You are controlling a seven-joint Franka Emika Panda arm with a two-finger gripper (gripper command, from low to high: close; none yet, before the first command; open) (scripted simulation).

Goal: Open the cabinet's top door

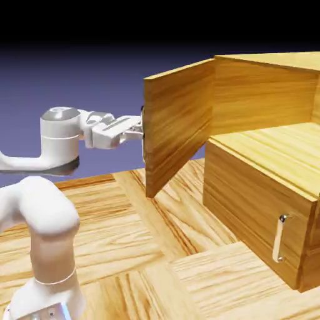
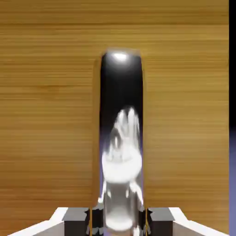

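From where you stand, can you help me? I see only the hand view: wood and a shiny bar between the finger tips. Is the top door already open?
Observer: Yes. In the exterior view the top door stands swung well out from the cabinet, its free edge toward the arm.
Operator: Is the gripper at that free edge?
Observer: Yes, the gripper meets the door's outer face near that edge, reaching level from the exterior view's left.
Operator: And the lower panel?
Observer: The lower panel is shut; its short handle is untouched.
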